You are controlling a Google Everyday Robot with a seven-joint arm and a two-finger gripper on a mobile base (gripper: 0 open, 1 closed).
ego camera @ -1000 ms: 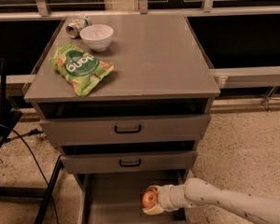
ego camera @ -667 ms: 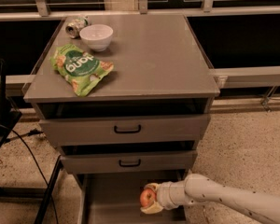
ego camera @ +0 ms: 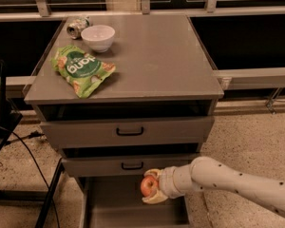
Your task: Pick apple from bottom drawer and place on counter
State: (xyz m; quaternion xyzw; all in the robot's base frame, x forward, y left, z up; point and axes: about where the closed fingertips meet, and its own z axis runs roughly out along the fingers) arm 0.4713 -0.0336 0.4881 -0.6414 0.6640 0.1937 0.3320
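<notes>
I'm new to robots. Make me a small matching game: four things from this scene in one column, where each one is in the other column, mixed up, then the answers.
Things:
1. apple
2. white bowl
3. green snack bag
4. can

Places:
A. at the back left corner of the counter
B. on the counter's left side, in front of the bowl
C. between the jaws of the gripper, over the open bottom drawer
D. on the counter, just right of the can

Pairs: 1-C, 2-D, 3-B, 4-A
</notes>
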